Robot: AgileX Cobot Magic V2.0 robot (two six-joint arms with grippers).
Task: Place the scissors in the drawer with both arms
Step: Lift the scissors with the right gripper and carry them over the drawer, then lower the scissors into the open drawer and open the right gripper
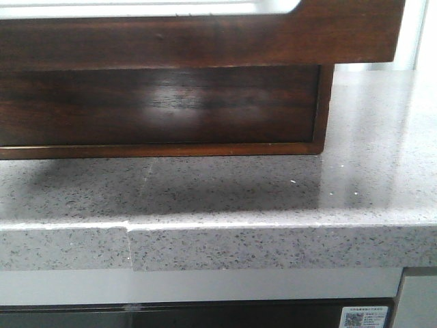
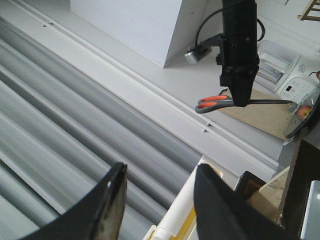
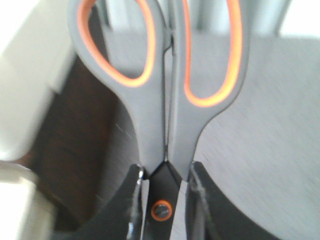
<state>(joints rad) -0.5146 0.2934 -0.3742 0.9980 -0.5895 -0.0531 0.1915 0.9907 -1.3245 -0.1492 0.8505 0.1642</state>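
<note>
The drawer fills the top of the front view, a dark glossy front with a curved notch and a pale inside above it. No gripper shows in the front view. My right gripper is shut on the scissors at the orange pivot dot, with the grey, orange-lined handles pointing away from it. In the left wrist view the right arm hangs in the air holding the scissors level. My left gripper is open and empty, well apart from them.
The dark cabinet frame sits under the drawer on a grey speckled countertop whose front edge is close to the camera. In the left wrist view there are a white box, a wooden board and a white appliance.
</note>
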